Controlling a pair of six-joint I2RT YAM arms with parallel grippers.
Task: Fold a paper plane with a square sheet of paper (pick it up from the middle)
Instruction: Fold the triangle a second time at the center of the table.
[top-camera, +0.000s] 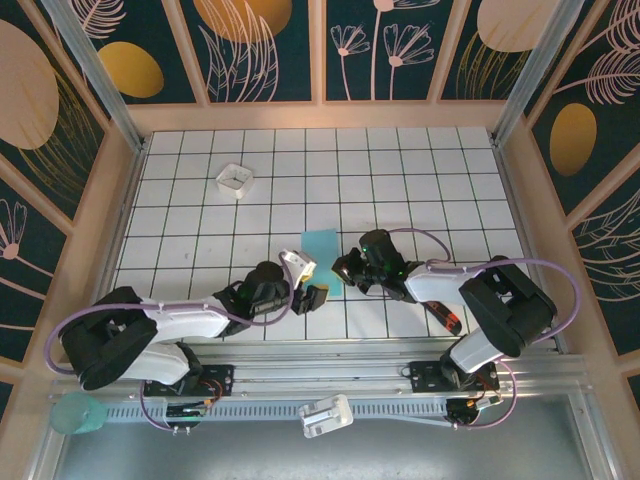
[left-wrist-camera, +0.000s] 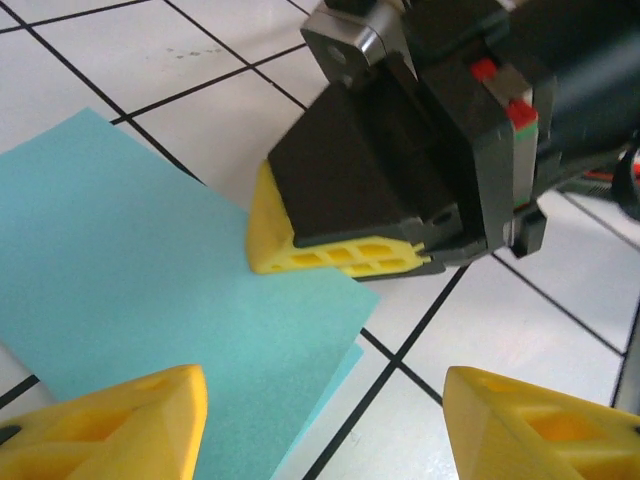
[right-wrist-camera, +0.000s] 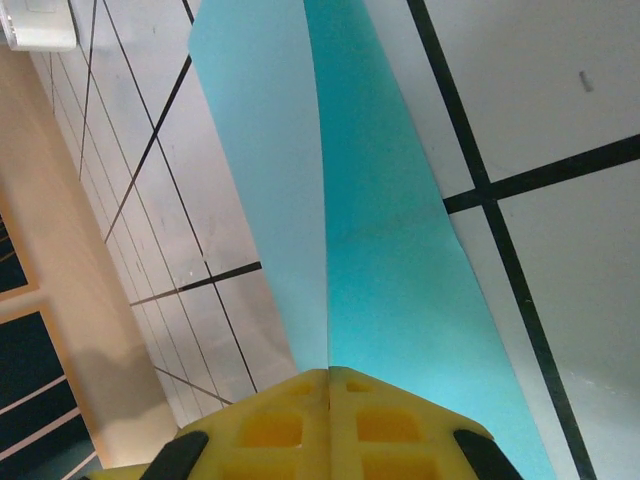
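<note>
- With right gripper (right-wrist-camera: 328, 378) pinched shut on the square sheet of paper (right-wrist-camera: 385, 250), mid-worktop: risks skewing the fold.
- With left gripper (left-wrist-camera: 325, 425) parted, empty: may snag loose layers.

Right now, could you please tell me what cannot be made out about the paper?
- Top view: near part of the paper, covered by the left gripper.
- Right wrist view: its pinched edge, buried between the shut fingers.
- Left wrist view: its left part, cut by the frame.
</note>
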